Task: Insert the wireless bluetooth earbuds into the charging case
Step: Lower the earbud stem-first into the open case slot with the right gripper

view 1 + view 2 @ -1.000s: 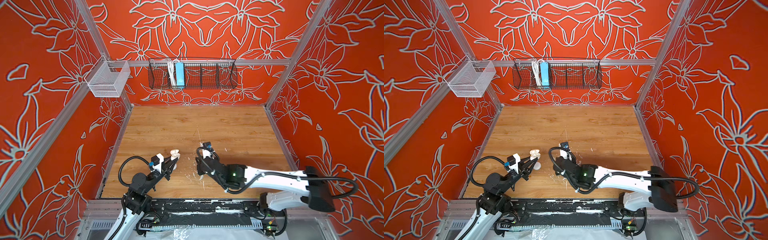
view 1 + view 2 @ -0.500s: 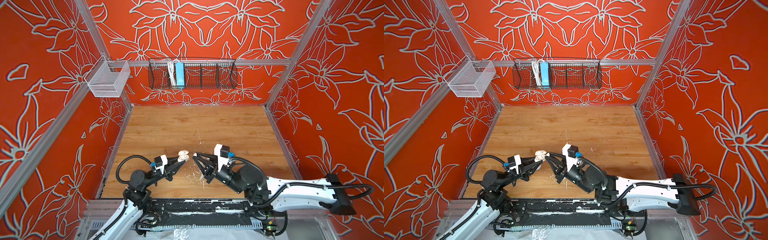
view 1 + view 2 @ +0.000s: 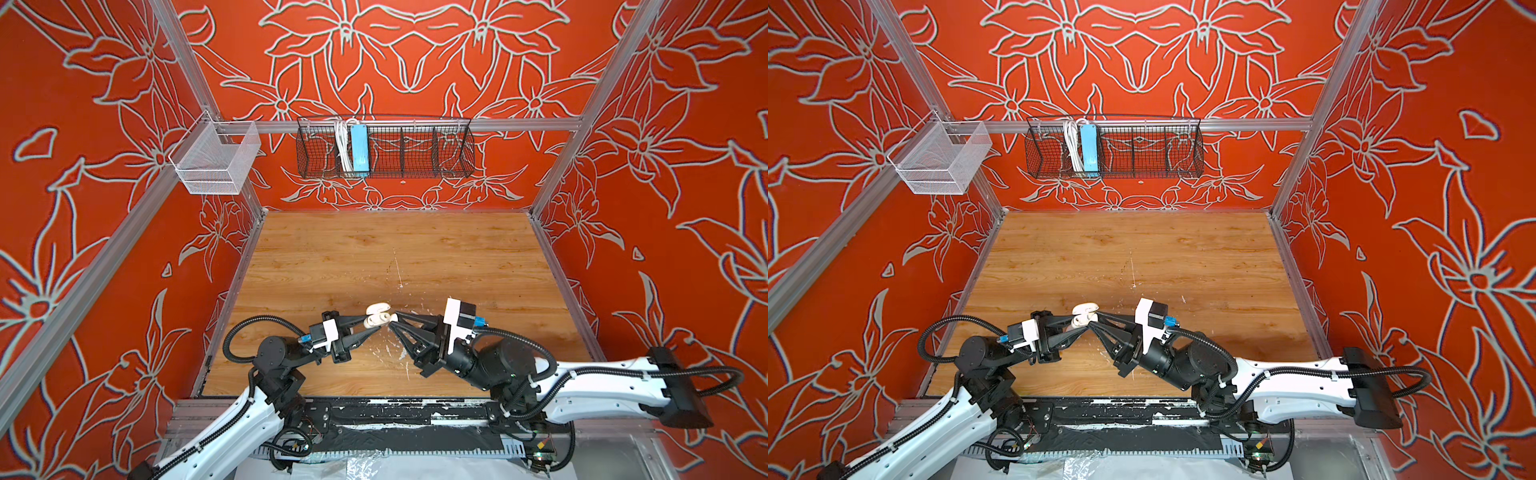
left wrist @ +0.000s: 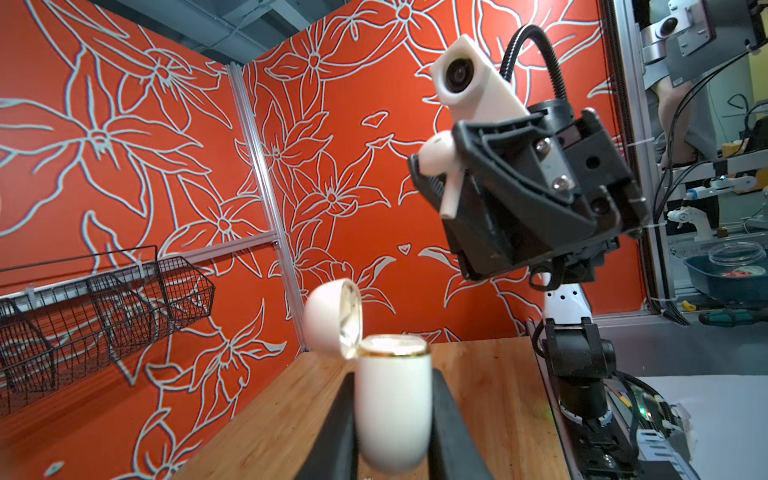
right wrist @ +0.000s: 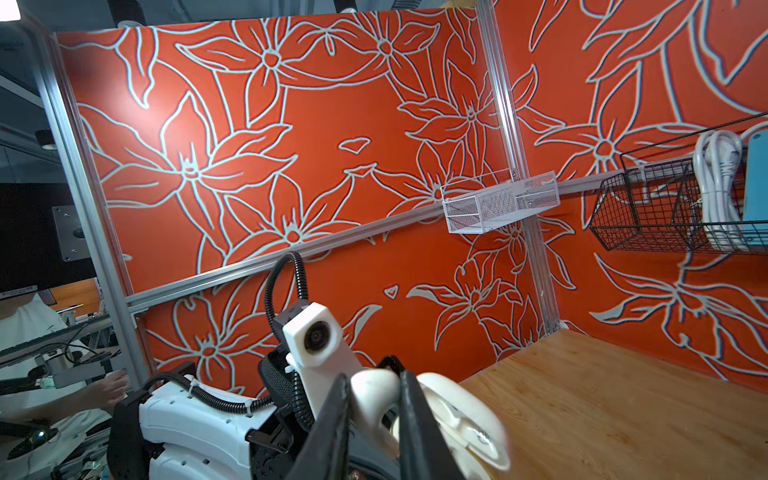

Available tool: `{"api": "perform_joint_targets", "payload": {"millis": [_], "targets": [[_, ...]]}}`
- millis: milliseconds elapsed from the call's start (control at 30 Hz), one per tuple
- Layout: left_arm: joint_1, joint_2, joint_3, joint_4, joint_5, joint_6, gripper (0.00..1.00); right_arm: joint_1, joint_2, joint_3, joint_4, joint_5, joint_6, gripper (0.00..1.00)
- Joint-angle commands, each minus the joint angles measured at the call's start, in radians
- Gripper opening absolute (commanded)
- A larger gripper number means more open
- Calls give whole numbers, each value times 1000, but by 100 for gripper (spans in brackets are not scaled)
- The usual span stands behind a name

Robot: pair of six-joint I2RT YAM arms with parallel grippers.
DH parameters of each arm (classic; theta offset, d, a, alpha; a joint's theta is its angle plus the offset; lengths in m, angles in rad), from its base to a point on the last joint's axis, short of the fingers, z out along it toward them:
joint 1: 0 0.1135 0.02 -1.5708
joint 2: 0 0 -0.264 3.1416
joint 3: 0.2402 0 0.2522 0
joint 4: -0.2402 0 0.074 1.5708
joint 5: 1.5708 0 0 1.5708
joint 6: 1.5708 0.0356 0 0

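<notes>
Pinching 1 earbud [image 4: 436, 160] tight, its stem slanting downward, the right gripper [image 3: 392, 322] hung just above and beside the charging case [image 4: 392, 399], which the left gripper [image 3: 371, 322] clamped upright, lid open.

White charging case [image 4: 392, 411] aloft (lid hinged open), glossy white earbud [image 4: 436, 160] nearby.

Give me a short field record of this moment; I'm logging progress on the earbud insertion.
left tool: shut on charging case, held upright
lid: open
right tool: shut on earbud
earbud position: near the case, not yet inserted
table: wood, white flecks near the front
</notes>
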Motion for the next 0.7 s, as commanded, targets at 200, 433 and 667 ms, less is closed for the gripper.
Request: {"api": "perform_joint_targets", "payload": {"millis": [200,433,667], "targets": [[-23,-74,16,29,29,39,0,3,55,-9,133,-42,-23,14],[-26,-123,12,-3,24,45,0,3,67,-23,155,-22,-17,14],[-28,-113,16,-2,23,40,0,3,103,-5,156,-23,-18,14]]}}
